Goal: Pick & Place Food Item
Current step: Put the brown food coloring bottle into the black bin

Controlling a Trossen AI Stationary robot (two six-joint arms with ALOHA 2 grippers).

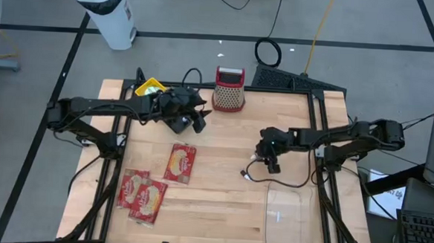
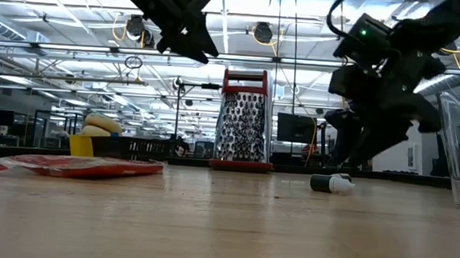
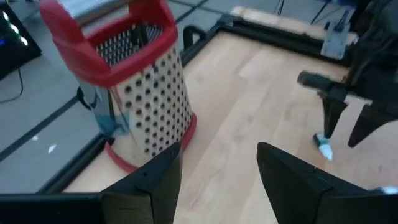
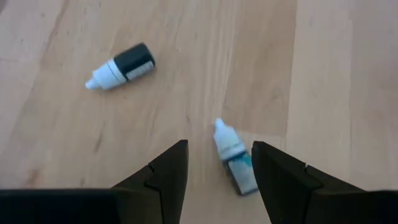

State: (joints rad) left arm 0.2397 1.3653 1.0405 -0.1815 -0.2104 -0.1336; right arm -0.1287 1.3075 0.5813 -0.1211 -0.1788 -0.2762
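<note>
Overhead, both pincers (left (image 1: 197, 119), right (image 1: 272, 163)) hang spread and empty above the tabletop (image 1: 220, 200), clear of edges.

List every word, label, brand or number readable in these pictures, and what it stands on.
None can be read.
Red snack packets: printing too small to read.
Two small dropper bottles: labels blurred.
White cylinder on the floor: no legible marking.
Box grater: no text visible.
</note>
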